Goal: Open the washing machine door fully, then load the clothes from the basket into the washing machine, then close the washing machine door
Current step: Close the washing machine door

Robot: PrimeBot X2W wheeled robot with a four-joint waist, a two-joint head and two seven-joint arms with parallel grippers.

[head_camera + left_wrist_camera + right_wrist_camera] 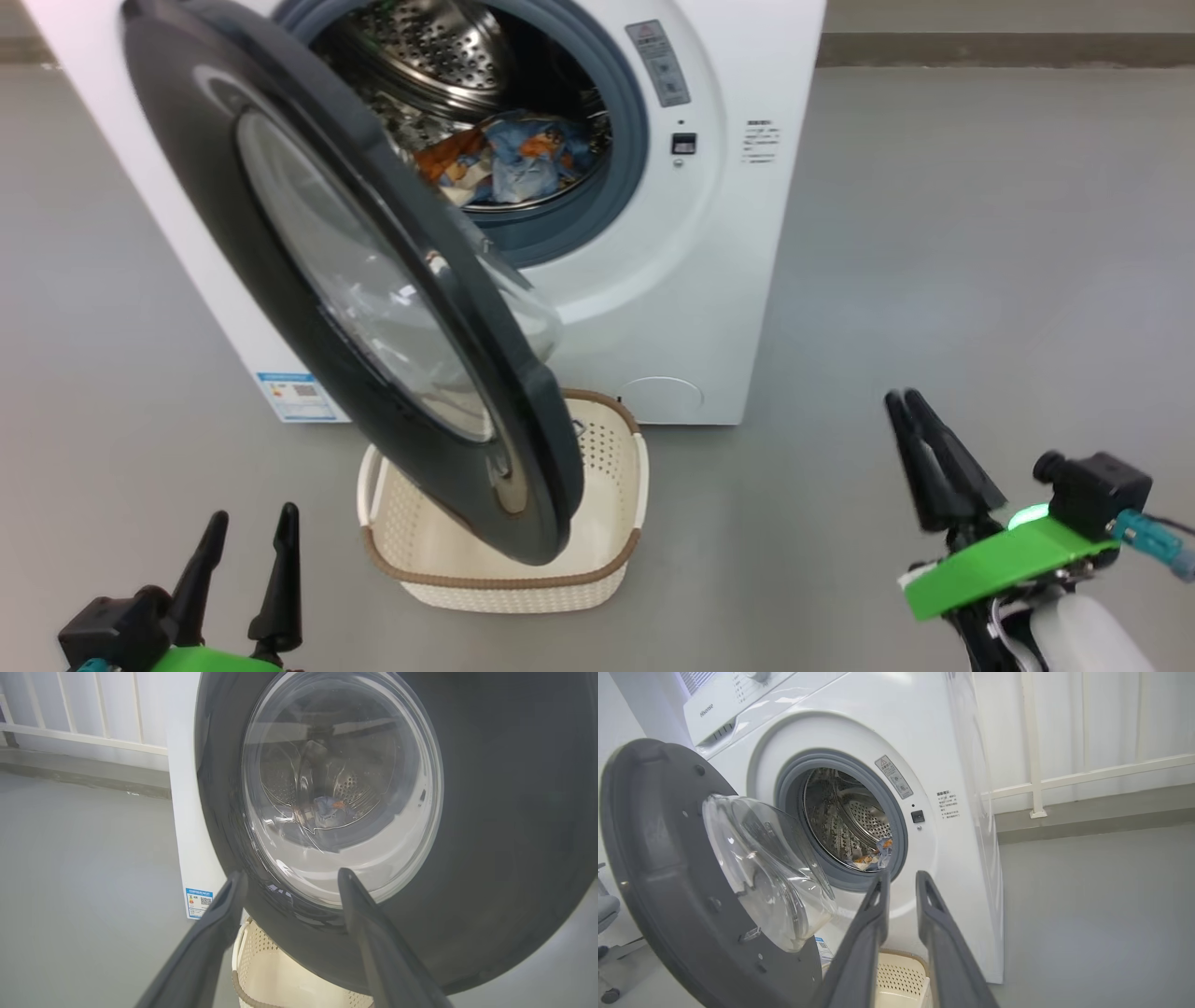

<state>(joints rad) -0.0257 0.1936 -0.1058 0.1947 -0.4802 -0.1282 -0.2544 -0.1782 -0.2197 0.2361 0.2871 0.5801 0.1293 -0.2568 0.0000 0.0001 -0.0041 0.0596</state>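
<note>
The washing machine stands at 12 o'clock in the head view. In the right wrist view its control panel carries the word "Hisense" at 10 o'clock. A blue label sticker with a QR code sits low on the front at 7 o'clock of the cabinet. A grey warning sticker lies at 2 o'clock of the opening, and a small block of print is further right. All three are too small to read.

The washing machine door stands open, hinged on the machine's left side. In the head view its long axis runs from 11 o'clock down to 5 o'clock. Its glass bowl bulges toward the drum. Its lower edge hangs over the basket, which sits on the floor at 6 o'clock of the machine.

The clothes lie inside the drum at the bottom, blue and orange with a pale piece.

The left gripper, at 7 o'clock, has its fingers spread wide and holds nothing. In its wrist view it points at the door's outer face. The right gripper, at 4 o'clock, has only a narrow gap between its fingers, grips nothing, and points toward the opening.
</note>
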